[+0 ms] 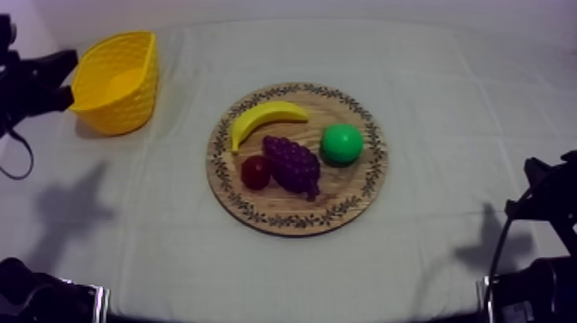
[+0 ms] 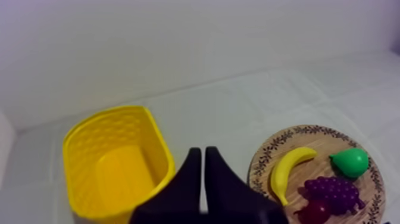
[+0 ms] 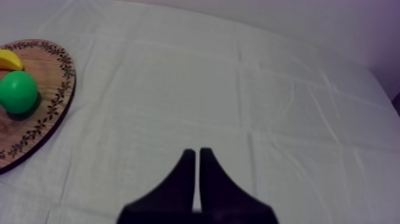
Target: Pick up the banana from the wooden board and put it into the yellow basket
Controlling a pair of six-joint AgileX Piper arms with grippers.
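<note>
Our L gripper (image 2: 203,152): fingers pressed together, nothing held, just left of basket (image 1: 129,96). Our R gripper (image 3: 197,152): likewise closed, empty, over cloth (image 3: 238,89). Banana (image 1: 264,118): on board (image 1: 343,194), far-left part.

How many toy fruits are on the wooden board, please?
4: the banana at the back left, the pear at the right, the grapes in the middle, the small red fruit beside them.

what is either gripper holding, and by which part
Nothing is held. The left gripper and the right gripper are both shut on nothing; the curved yellow banana lies on the round wooden board.
</note>
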